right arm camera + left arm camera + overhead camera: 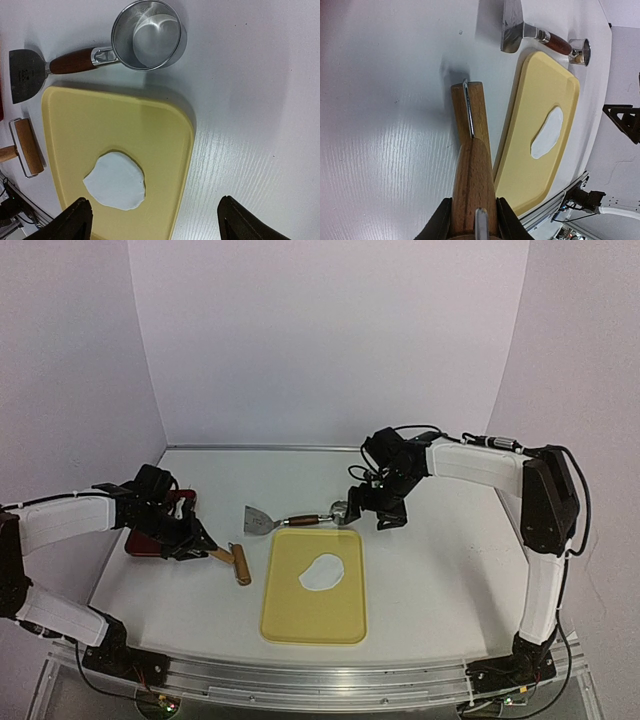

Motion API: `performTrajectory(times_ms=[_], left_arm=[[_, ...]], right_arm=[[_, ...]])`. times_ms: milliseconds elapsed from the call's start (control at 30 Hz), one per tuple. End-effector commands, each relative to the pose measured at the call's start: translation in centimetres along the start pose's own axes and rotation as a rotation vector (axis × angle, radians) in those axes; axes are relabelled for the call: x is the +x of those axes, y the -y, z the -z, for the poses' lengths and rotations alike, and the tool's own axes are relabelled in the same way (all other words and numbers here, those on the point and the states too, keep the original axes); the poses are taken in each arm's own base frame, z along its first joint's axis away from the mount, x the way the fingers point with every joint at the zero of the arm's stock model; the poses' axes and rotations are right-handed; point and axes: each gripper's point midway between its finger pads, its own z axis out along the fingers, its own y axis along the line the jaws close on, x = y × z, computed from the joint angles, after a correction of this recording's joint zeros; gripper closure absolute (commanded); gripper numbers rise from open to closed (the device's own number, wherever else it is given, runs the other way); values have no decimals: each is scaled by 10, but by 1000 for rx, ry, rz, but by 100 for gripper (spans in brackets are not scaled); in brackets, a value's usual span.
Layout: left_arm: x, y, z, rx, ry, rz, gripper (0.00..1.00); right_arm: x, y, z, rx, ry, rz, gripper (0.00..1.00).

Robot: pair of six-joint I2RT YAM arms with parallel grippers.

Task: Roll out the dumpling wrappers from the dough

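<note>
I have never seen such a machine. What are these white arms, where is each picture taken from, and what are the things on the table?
Two white robot arms are bolted to a table. One picture looks down from above; two come from cameras on the wrists. The left pincer holds the wooden roller by its handle. The right pincer is open, empty, above the round metal ring cutter. Beside that lies a metal scraper with a brown handle. The yellow board carries one flat white dough piece.
</note>
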Motion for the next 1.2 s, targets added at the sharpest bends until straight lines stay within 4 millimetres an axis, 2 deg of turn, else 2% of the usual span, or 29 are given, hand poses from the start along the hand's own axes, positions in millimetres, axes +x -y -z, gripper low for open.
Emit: performTrajectory(times_ms=[0,100,233,333,400,467,533,667,767,900,1033,1167], left_arm=[[-3,7,2,69,33,-22,91],[7,-17,-4,7,18,20,80],[22,-44,-7,-61,16,100,61],[27,-57,-4,-116,24,123,50],[28,-67,2,-172,44,128,39],[28,-73,7,-215,56,129,27],[28,-73,13,-225,70,136,20],[19,-75,37,-310,139,182,8],[0,-62,68,-359,226,176,3],[-30,-24,97,-306,315,91,1],[-53,8,104,-239,340,62,1],[-64,27,103,-168,358,50,3]], right_arm=[[-11,-19,28,-68,47,25,13],[-9,-18,24,-66,36,29,13],[-6,-8,20,-28,38,30,13],[-11,-3,28,8,79,45,14],[-18,-3,45,28,142,83,14],[-26,-6,61,37,198,121,14],[-32,-6,71,58,232,150,14],[-37,-1,71,101,230,158,16],[-41,1,65,125,213,144,21],[-53,3,48,120,172,125,30],[-72,9,25,103,138,111,39],[-88,13,4,106,118,130,45]])
